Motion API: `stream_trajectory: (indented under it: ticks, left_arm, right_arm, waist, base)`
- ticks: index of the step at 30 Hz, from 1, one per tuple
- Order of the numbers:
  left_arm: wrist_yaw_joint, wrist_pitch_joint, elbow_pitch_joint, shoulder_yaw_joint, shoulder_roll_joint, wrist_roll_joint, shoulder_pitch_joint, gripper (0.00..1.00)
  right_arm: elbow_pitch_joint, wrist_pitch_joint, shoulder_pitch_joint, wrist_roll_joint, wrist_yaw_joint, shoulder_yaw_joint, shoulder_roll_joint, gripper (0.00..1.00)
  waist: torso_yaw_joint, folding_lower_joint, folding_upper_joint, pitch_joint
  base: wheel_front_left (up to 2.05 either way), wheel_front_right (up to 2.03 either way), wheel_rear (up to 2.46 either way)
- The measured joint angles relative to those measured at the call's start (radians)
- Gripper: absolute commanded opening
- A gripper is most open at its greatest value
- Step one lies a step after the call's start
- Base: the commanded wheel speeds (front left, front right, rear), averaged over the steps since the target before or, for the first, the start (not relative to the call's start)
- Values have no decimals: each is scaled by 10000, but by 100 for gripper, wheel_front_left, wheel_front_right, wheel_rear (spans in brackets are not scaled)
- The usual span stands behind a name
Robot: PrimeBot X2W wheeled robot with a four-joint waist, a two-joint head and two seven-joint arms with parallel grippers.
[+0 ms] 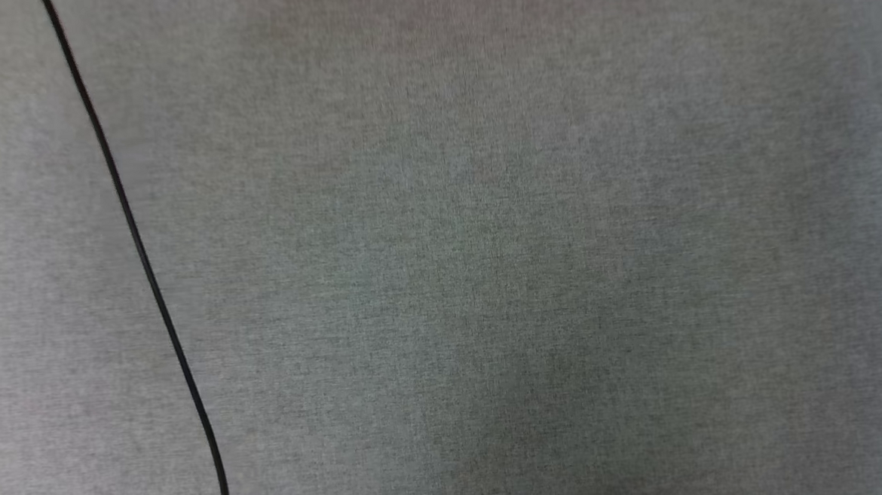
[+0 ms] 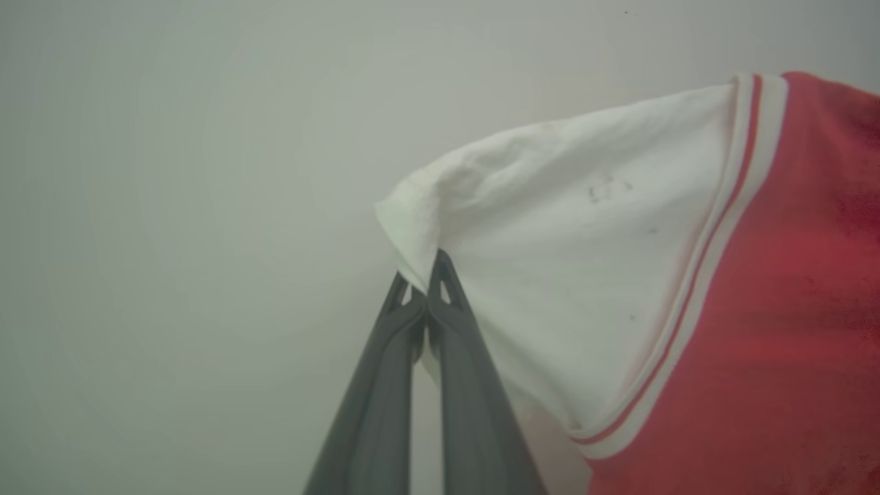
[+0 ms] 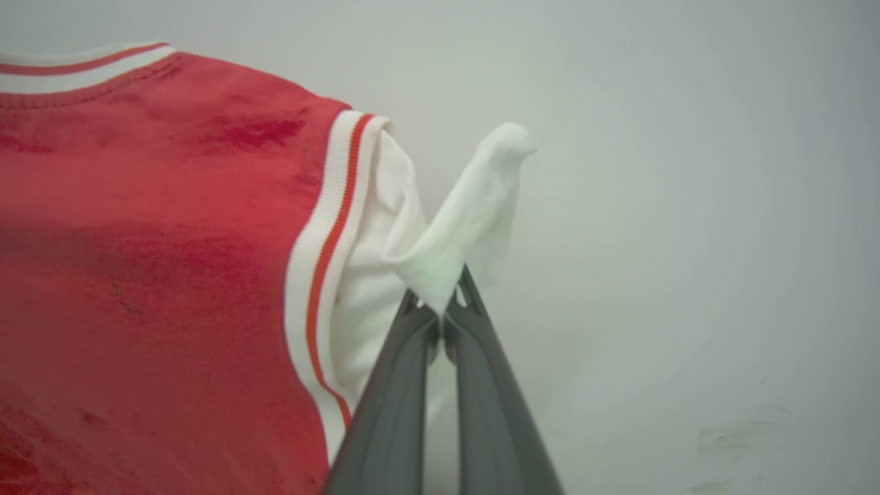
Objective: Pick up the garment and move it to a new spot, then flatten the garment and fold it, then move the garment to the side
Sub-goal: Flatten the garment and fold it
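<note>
The left hand (image 2: 421, 292) was pinched shut on the garment (image 2: 756, 309), its two dark fingers pressed together over the folded edge of a white sleeve. From that grip the sleeve spread up and to the right in the left wrist view, meeting a red-and-white striped band and then the red body. A few small dark marks on the sleeve were too faint to read. The right hand (image 3: 443, 306) was likewise closed on the other white sleeve, a peak of cloth standing up just above its fingertips, with the striped band and red body to the left in that view. In the head view, a thin red edge showed at the top border, above a grey cloth-covered surface (image 1: 488, 275). A black cable (image 1: 139, 256) ran down the left of that surface.
</note>
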Motion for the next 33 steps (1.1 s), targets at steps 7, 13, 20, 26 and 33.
stream_trajectory:
  ticks: [7, 13, 20, 26, 33]
  left_arm:
    - [-443, -483, 1260, -29, -314, -291, -70, 0]
    - [-646, -702, 2013, -144, -640, -686, 464, 0]
    - [-681, -830, 1820, -403, -917, -1298, 2045, 0]
    - [-681, -836, 533, 100, -1110, -1442, 4210, 0]
    - [-683, -848, -1112, 1283, -1406, -662, 7171, 0]
  right_arm:
    - [1427, -623, -28, 69, -2, 75, 359, 0]
    - [2583, -1198, 311, 213, -2, 61, 669, 0]
    - [3488, -2071, 1713, 681, -2, 176, 826, 0]
    - [3774, -2846, 3350, 1279, -2, 288, 669, 0]
    - [3476, -3461, 5541, 1988, -2, 554, 575, 0]
  waist:
    - [0, 0, 0, 750]
    - [69, 0, 0, 1091]
    - [171, -1, 0, 879]
    - [305, -2, 0, 337]
    - [380, -3, 0, -524]
  base:
    - [0, 0, 0]
    - [0, 0, 0]
    - [0, 0, 0]
    - [0, 0, 0]
    - [0, 0, 0]
